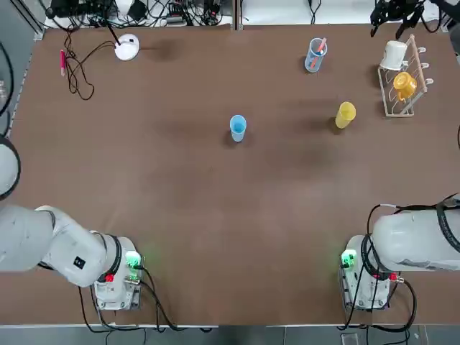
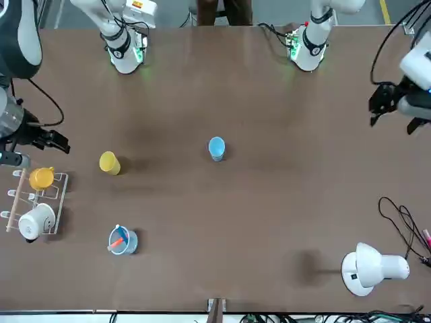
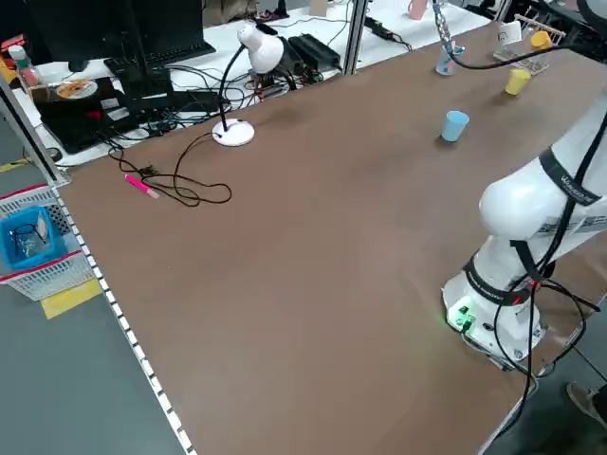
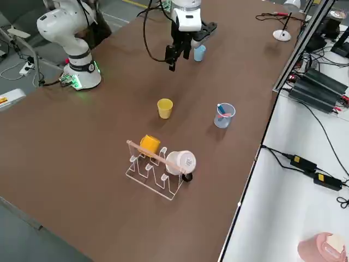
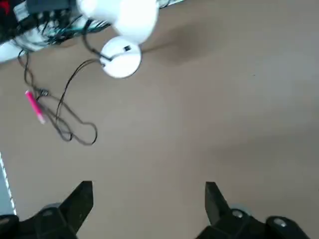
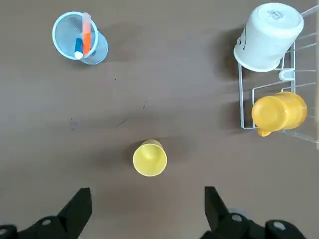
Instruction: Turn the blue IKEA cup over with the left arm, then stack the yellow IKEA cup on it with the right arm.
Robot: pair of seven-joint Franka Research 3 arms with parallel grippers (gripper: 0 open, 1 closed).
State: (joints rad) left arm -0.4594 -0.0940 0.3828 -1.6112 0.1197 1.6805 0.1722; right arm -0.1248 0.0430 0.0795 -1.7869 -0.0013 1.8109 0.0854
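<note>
The blue IKEA cup (image 1: 238,128) stands mouth up near the middle of the table, also seen in the front view (image 2: 216,148). The yellow IKEA cup (image 1: 346,114) stands mouth up to its right, short of the rack. My right gripper (image 6: 145,194) hangs open high above the table, with the yellow IKEA cup (image 6: 149,158) below and just beyond its fingers. It holds nothing. My left gripper (image 5: 148,191) hangs open and empty high over the far left of the table, near the lamp. In the front view it shows at the right edge (image 2: 380,101).
A wire rack (image 1: 410,100) at the far right holds a white mug (image 1: 394,54) and an orange-yellow handled mug (image 1: 405,85). A clear blue tumbler with pens (image 1: 315,55) stands behind the cups. A white lamp (image 1: 127,47), its black cable and a pink pen (image 1: 62,61) lie far left.
</note>
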